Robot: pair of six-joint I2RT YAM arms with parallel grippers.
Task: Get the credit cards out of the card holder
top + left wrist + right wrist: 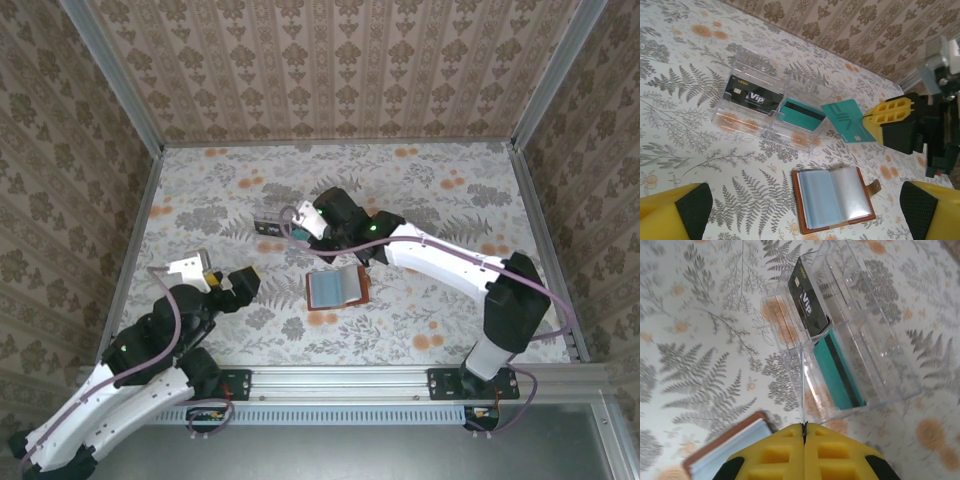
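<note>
My right fingers (775, 455) clamp a teal credit card (803, 390) edge-on, its long axis pointing ahead over the clear tray (865, 305), while the open card holder (832, 200) lies ahead between my left fingers (675, 210), which are spread apart.

You have the tray (755, 57) on the surface (420, 190) far and left of the open card holder (832, 200), with two credit cards (751, 95) in neighbouring compartments of it and a third card (847, 121) pinched in the right tool (804, 434) just beside the tray's right end, above the surface.
</note>
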